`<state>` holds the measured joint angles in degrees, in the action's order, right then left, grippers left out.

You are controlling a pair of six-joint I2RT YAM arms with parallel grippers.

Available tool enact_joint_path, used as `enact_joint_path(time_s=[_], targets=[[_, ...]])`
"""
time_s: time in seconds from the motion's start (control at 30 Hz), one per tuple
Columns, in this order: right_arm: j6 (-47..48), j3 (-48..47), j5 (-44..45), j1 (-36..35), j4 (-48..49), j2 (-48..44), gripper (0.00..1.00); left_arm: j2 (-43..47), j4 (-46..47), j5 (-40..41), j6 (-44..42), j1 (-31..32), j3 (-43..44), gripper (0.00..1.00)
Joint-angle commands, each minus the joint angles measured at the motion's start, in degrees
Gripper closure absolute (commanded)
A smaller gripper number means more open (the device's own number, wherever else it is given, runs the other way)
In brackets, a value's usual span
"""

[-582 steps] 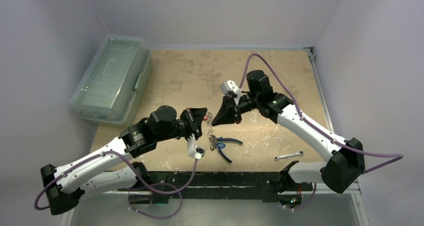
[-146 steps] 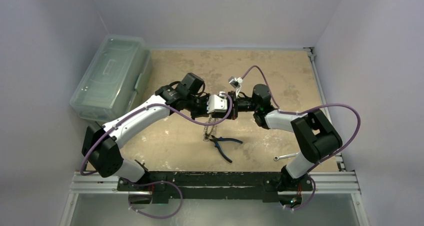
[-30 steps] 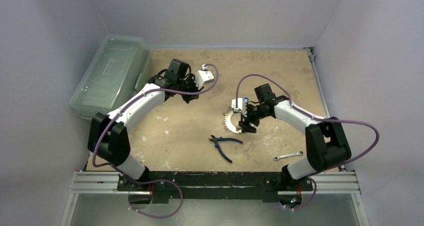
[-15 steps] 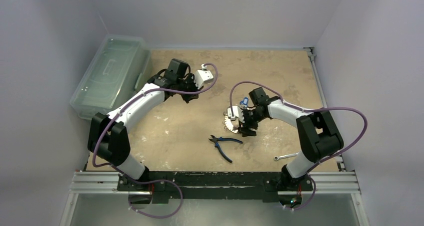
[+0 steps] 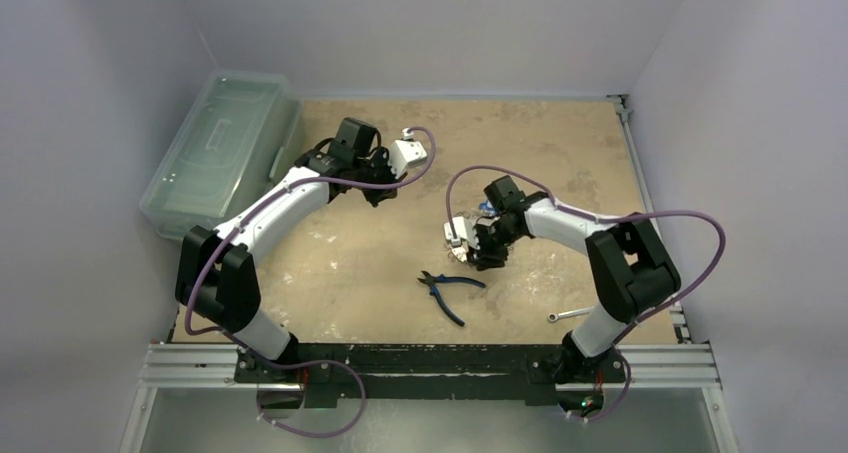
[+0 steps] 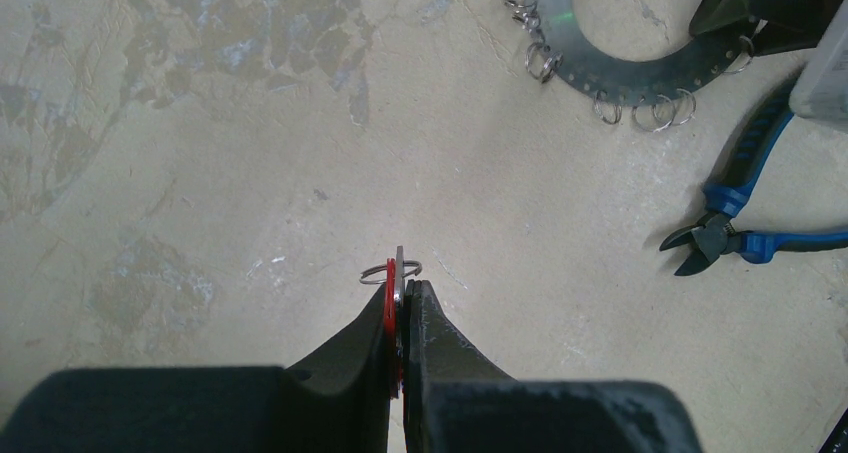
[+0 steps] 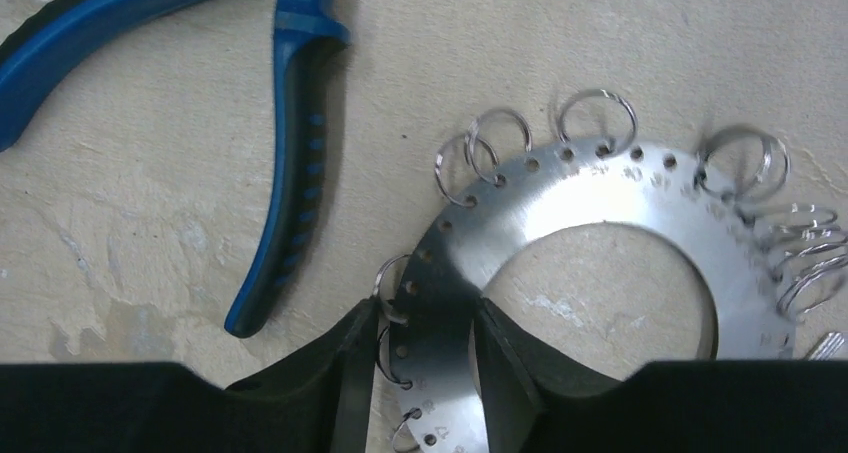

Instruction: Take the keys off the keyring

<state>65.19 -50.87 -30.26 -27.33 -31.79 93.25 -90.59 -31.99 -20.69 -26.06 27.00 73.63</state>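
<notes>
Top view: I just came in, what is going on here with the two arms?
The left gripper is shut on a thin red-and-silver piece, apparently a tagged key, with a small split ring, held apart from the rest. The right gripper is closing on one end of the keyring, a flat silver crescent with holes, lying on the table beside blue-handled pliers. Several small rings hang along its edge.

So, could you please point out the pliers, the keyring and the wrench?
pliers (image 7: 290, 173): right wrist view, blue handle.
keyring (image 7: 610, 198): right wrist view, flat silver band.
wrench (image 5: 577, 313): top external view, its shaft.
</notes>
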Motion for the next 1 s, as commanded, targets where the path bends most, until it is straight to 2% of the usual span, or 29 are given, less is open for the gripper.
enact_joint_path(time_s=[0.0,0.07,0.13,0.3,0.5,0.67,0.83,0.97], targets=[[-1.25,-3.05,-0.14,-0.37,-5.6,5.84,0.66,1.64,1.36,-1.04,0.82,-0.46,1.25,1.0],[-2.1,-3.57,-1.58,-0.43,-5.73,6.25,0.79,1.56,1.39,-0.94,0.84,-0.51,1.26,1.0],[-4.05,-3.96,-3.72,-0.31,-5.38,5.66,0.88,1.55,1.36,-0.86,0.88,-0.55,1.27,1.0],[-9.32,-5.8,-9.47,2.3,-5.25,-0.4,0.97,1.49,1.41,-0.89,1.02,-0.7,1.23,1.0],[-15.12,-13.29,-21.09,14.75,-9.69,-4.84,1.0,1.03,1.29,-1.11,1.1,-0.73,1.62,1.0],[-20.74,-15.76,-27.95,25.24,-8.98,-7.45,1.0,1.19,1.43,-0.85,0.94,-0.88,1.44,1.0],[-23.65,-19.75,-28.33,34.46,-10.08,-8.99,1.0,1.2,1.7,-0.98,0.93,-1.14,1.43,1.0],[-26.45,-20.12,-22.45,37.27,-5.38,-10.02,1.0,0.9,2.0,-1.02,1.21,-1.25,1.62,1.0]])
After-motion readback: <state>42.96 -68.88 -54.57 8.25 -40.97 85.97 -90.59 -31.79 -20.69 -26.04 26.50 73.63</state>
